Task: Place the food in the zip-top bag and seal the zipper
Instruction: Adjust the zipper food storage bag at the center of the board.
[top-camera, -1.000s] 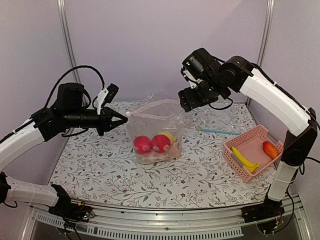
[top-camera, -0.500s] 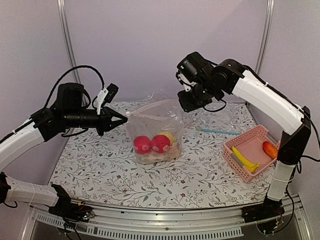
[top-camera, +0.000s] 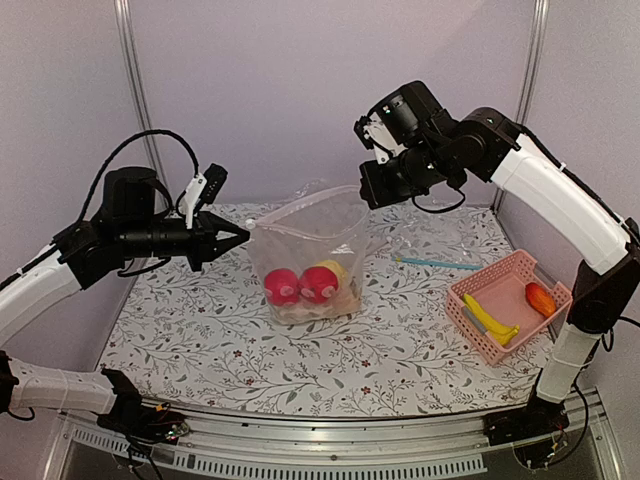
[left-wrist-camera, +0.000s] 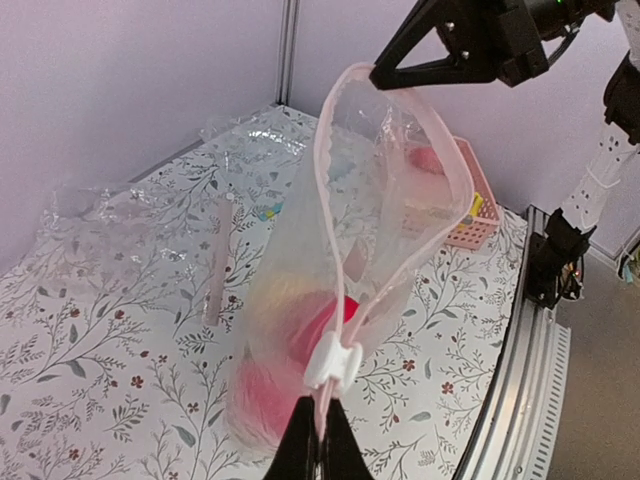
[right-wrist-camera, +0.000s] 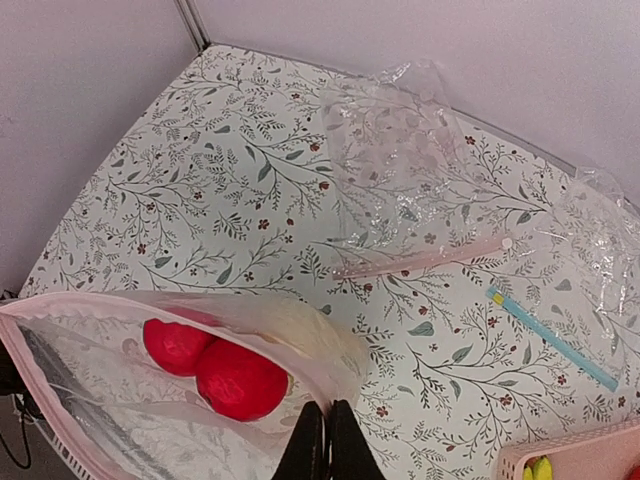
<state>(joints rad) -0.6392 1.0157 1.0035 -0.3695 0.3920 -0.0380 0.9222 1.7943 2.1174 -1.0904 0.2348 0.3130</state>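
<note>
Pink basket (top-camera: 468, 328) holding banana (top-camera: 490, 320), teal-strip bag (top-camera: 435, 263) beside, zip-top bag (top-camera: 305, 245) apart

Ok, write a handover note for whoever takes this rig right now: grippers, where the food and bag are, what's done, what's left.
Grippers: left gripper shut on the left end of the zip-top bag mouth edge; right gripper shut on the right end. The bag's mouth is open between them.
In the bag: two red fruits, lemon, cauliflower.
In the pink basket, at the right: banana, orange-red fruit.
Done: four pieces bagged.
Left: bag those two, then seal the zipper, which is open.
</note>
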